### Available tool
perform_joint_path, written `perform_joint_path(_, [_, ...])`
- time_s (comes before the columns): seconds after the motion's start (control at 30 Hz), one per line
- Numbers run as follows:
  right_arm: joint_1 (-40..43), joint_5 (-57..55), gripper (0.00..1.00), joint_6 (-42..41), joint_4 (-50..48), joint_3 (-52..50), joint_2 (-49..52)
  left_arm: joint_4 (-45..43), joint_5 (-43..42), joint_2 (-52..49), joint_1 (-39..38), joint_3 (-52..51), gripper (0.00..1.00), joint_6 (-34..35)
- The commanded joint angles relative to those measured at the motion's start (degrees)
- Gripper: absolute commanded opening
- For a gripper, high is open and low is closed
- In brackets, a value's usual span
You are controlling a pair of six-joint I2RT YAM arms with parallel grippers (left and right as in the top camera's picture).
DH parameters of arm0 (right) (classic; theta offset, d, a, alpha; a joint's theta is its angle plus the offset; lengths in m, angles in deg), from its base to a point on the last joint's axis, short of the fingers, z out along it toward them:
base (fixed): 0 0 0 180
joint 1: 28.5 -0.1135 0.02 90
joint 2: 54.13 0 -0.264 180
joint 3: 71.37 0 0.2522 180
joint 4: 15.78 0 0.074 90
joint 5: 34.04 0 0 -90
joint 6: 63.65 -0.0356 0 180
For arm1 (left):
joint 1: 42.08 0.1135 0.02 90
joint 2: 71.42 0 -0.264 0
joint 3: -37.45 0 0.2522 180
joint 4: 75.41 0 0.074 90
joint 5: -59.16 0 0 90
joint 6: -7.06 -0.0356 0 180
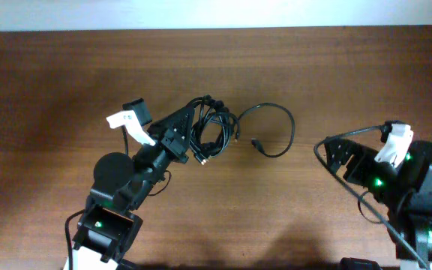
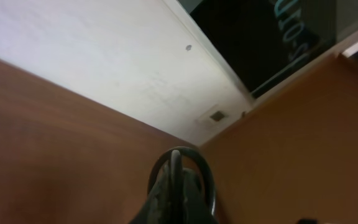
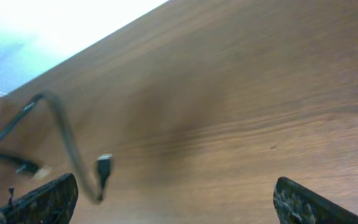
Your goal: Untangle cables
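The cables [image 1: 214, 133] are thin black cords bunched in a tangle held up above the table's middle. One loop [image 1: 285, 120] swings out to the right and ends in a small plug [image 1: 257, 142]. My left gripper [image 1: 192, 124] reaches into the left side of the tangle and is shut on a strand. In the left wrist view the shut left gripper [image 2: 179, 183] has a black cable loop [image 2: 209, 180] arching over its tips. My right gripper [image 1: 334, 156] stands open, to the right of the loop and apart from it. In the right wrist view the right gripper [image 3: 176, 190] is wide open, with a cable [image 3: 64, 134] and its silver-tipped plug [image 3: 104, 165] lying ahead near the left finger [image 3: 48, 199].
The brown wooden table [image 1: 66, 75] meets a white wall at its far edge [image 1: 201, 28]. Thicker black wires [image 1: 366, 206] run along the right arm. Both arm bases sit at the near edge, left [image 1: 107, 225] and right [image 1: 426, 217].
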Motion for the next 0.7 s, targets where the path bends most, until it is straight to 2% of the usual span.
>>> perform_joint_path(0.0, [0.11, 10.84, 0.99, -3.23, 2.4, 1.38, -3.85, -3.56, -5.95, 0.17, 0.2, 0.44, 0.0, 9.38])
perform_joint_path(0.13, [0.09, 21.92, 0.99, -3.17, 4.44, 1.38, -4.24, -11.65, -21.18, -2.23, 0.2, 0.46, 0.0, 9.33])
perform_joint_path(0.23, [0.09, 26.71, 0.99, -3.15, 4.42, 1.38, -4.24, -16.61, -28.98, -4.94, 0.2, 0.46, 0.0, 9.33])
perform_joint_path(0.37, [0.04, 32.92, 0.99, -2.97, 4.46, 1.38, -4.24, -25.79, -36.85, -10.71, 0.2, 0.44, 0.0, 9.33])
perform_joint_path(0.43, [0.04, 34.64, 0.99, -2.64, 4.98, 1.38, -4.26, -26.86, -38.34, -13.57, 0.2, 0.46, 0.0, 9.35])
perform_joint_path(0.53, [0.04, 34.58, 0.99, 1.95, 9.88, 1.38, -4.35, -34.69, -43.15, -16.98, 0.2, 0.46, 0.0, 9.33])
perform_joint_path(0.6, [0.04, 34.6, 0.99, 6.75, 12.59, 1.38, -4.35, -43.01, -49.53, -18.45, 0.2, 0.46, 0.0, 8.68])
perform_joint_path(0.67, [0.04, 34.64, 0.99, 13.25, 14.05, 1.38, -4.35, -46.45, -52.81, -19.04, 0.2, 0.46, 0.0, 8.46])
